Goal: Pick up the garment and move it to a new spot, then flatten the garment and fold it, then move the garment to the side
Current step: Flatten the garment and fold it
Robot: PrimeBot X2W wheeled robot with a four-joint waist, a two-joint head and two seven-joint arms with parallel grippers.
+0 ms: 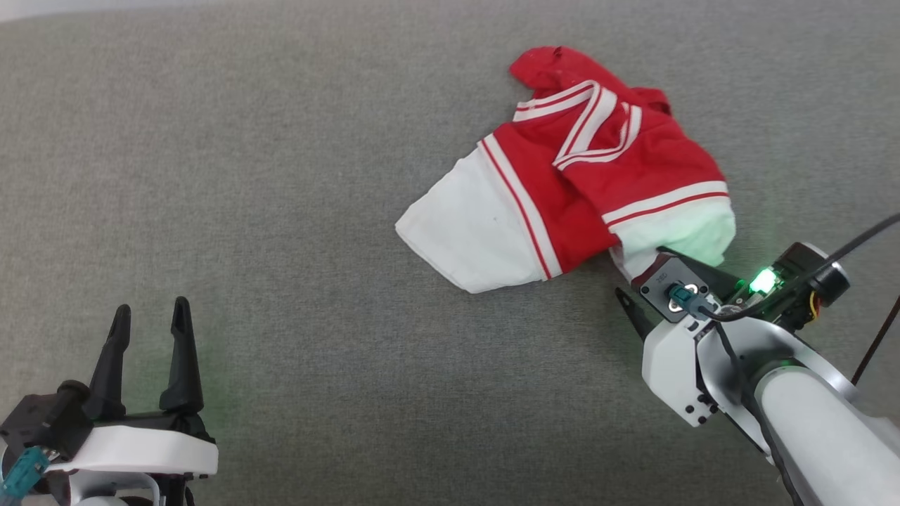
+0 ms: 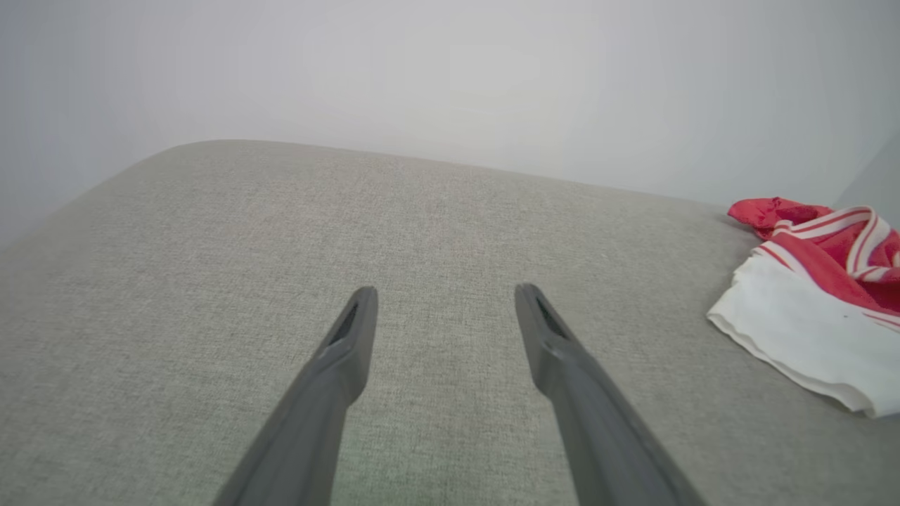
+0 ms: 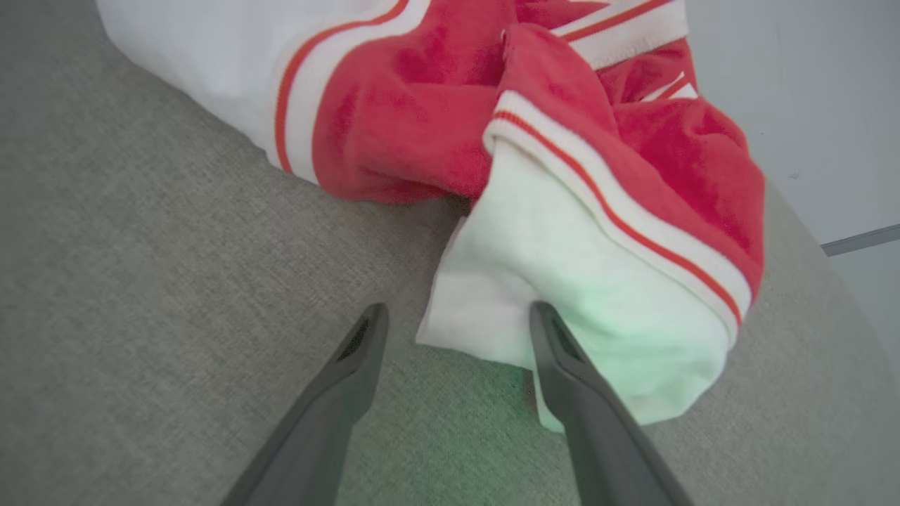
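Garment (image 1: 562,183) bunched on grey cushion (image 1: 281,176), right of centre; long axis slants, one white sleeve end pointing lower left. Right gripper (image 3: 455,313) spread wide at the other sleeve end, grasping nothing. Left gripper (image 1: 151,309) wide, empty.

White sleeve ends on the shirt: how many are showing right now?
2. One sleeve end lies spread at the shirt's left side; the other is bunched at its right, by the right gripper's open fingers. Folds may hide more.
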